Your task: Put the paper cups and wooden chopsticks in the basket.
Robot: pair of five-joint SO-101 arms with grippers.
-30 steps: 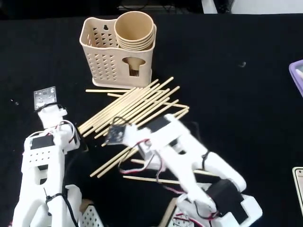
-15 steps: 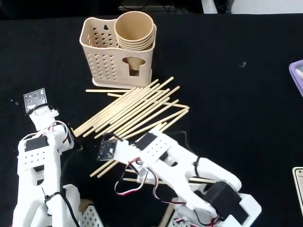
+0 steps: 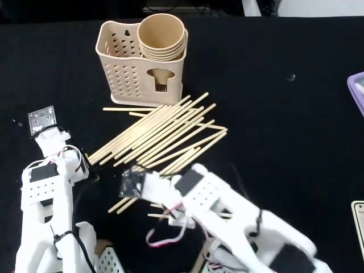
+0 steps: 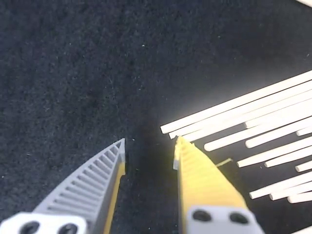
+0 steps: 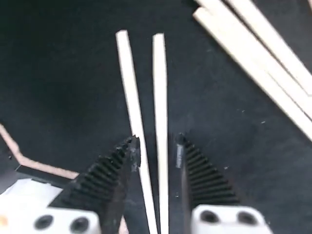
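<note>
If closed now, the spread right claw (image 5: 155, 144) risks catching only one of two near chopsticks (image 5: 160, 87), knocking the other aside.

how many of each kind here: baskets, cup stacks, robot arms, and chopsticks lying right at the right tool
basket: 1
stack of paper cups, in the basket: 1
robot arms, left arm and right arm: 2
wooden chopsticks at the right tool: 2
total: 6
heap of chopsticks: too overlapped to count
</note>
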